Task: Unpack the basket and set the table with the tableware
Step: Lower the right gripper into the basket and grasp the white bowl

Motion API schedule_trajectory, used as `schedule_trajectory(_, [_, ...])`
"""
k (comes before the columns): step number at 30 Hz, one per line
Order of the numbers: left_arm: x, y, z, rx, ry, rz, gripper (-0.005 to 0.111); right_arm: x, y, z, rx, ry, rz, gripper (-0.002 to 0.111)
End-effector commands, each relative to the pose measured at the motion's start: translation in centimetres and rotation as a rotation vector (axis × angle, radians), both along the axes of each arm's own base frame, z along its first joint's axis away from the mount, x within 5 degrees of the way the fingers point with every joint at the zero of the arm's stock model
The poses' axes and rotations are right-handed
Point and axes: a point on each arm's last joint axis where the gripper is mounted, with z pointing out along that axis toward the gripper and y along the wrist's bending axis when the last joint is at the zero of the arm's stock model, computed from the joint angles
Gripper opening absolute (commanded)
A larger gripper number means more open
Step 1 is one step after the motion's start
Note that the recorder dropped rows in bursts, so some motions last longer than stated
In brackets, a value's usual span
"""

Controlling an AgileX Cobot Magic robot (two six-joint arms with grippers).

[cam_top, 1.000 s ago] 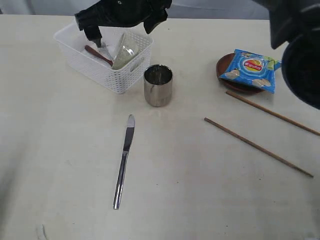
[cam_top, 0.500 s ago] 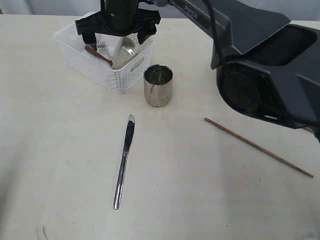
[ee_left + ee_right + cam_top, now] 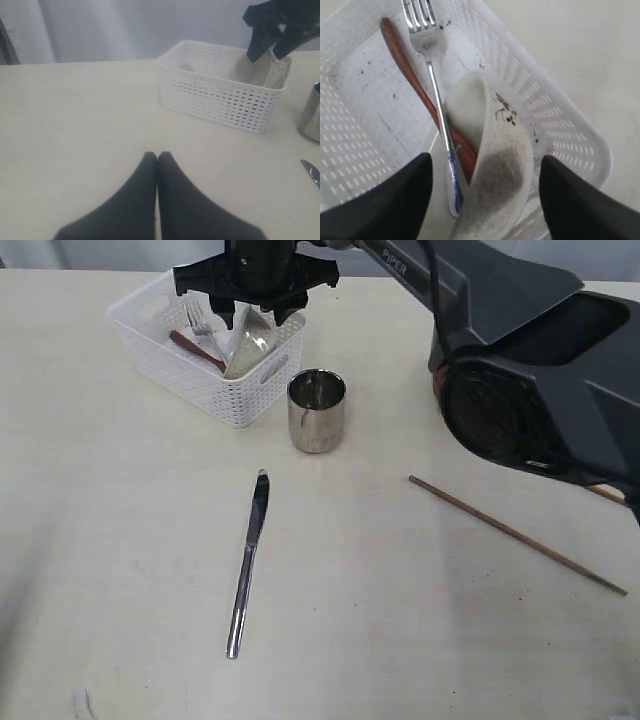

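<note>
The white basket [image 3: 170,365] stands at the back left of the table [image 3: 380,620]. It holds the tilted off-white bowl [image 3: 495,165], the fork [image 3: 432,85] and the reddish-brown wooden spoon [image 3: 402,62]. My right gripper [image 3: 484,167] hangs open above the basket [image 3: 560,130], its fingers on either side of the bowl's rim without touching it. In the exterior view that gripper [image 3: 250,318] is over the bowl [image 3: 250,348]. The steel cup [image 3: 316,410], knife [image 3: 248,565] and one chopstick [image 3: 515,533] lie on the table. My left gripper [image 3: 157,156] is shut and empty, high over bare table.
The right arm's dark body [image 3: 530,370] covers the back right of the table and hides the plate and chip bag. A second chopstick's end [image 3: 606,494] shows beside it. The left wrist view shows the basket [image 3: 220,95], the cup [image 3: 311,112] and the knife tip [image 3: 312,172].
The right arm has swung across the back right, hiding the plate and chip bag. Its gripper has turned and shifted right over the basket, so the fork now shows.
</note>
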Motion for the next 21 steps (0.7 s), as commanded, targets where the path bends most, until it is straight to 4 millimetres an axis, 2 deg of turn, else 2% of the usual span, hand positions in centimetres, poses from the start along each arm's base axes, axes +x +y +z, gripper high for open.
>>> schedule_trajectory(1, [-0.02, -0.05, -0.02, -0.003, -0.004, -0.008, 0.000, 0.28, -0.35, 0.24, -0.001, -0.006, -0.008, 0.060])
schedule_trajectory(2, [-0.02, -0.05, -0.02, -0.003, -0.004, -0.008, 0.000, 0.28, -0.35, 0.24, -0.001, -0.006, -0.008, 0.058])
schedule_trajectory(6, [-0.02, -0.05, -0.02, -0.003, -0.004, -0.008, 0.000, 0.28, -0.35, 0.24, -0.001, -0.006, -0.008, 0.036])
schedule_trajectory(8, [-0.02, -0.05, -0.02, -0.003, -0.004, -0.008, 0.000, 0.28, -0.35, 0.24, -0.001, -0.006, -0.008, 0.029])
schedule_trajectory(16, [-0.02, -0.05, -0.02, -0.003, -0.004, -0.008, 0.000, 0.28, -0.35, 0.24, 0.003, -0.004, -0.018, 0.026])
schedule_trajectory(18, [-0.02, -0.05, -0.02, -0.003, -0.004, -0.008, 0.000, 0.28, -0.35, 0.24, 0.004, -0.004, -0.020, 0.021])
schedule_trajectory(20, [-0.02, -0.05, -0.02, -0.003, -0.004, -0.008, 0.000, 0.28, -0.35, 0.24, 0.003, -0.005, -0.018, -0.001])
schedule_trajectory(21, [-0.02, -0.05, -0.02, -0.003, -0.004, -0.008, 0.000, 0.26, -0.33, 0.23, 0.005, -0.003, -0.018, -0.001])
